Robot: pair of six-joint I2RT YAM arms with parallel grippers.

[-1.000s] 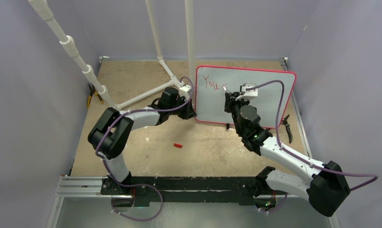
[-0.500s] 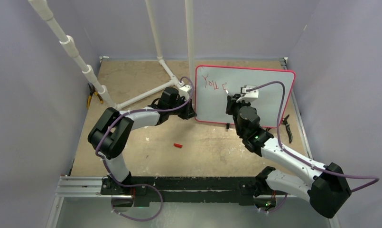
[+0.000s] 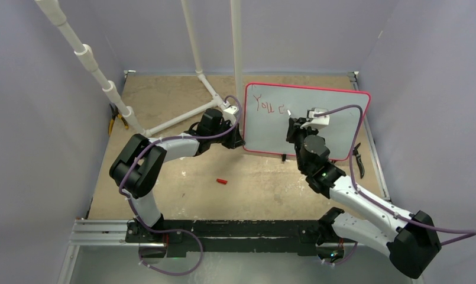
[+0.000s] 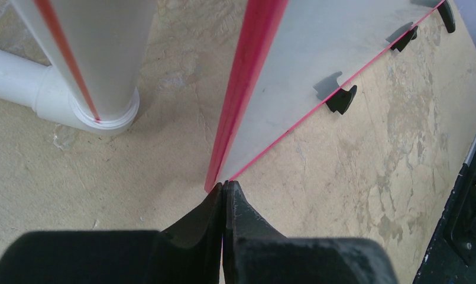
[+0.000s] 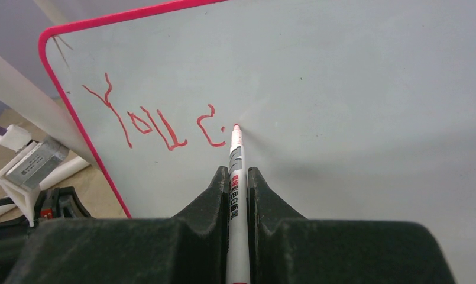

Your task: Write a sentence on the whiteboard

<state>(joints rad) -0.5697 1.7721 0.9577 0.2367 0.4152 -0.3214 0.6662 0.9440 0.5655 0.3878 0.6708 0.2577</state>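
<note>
The whiteboard is standing propped on its small feet on the table, face tilted toward the arms. The left gripper is pinching the board's lower left corner, its jaws closed on the red frame and steadying the board. The right gripper is hovering in front of the upper left part of the board face, jaws clamped on a marker.

The marker's long axis is running straight out from the jaws and meeting the board face nearly head-on. Its red tip appears to be touching the board just right of the last stroke.

The sentence is sitting near the board's top left corner: a few uneven red strokes reading roughly "You c", so the writing is judged to be in its early part. Unwritten white board is lying to the right of the tip, and that is the direction the next strokes call for.

The right arm is the nearer one to the lettering; the left is occupied at the board's edge. A small red cap is lying on the table in front of the board, well apart from it.
</note>
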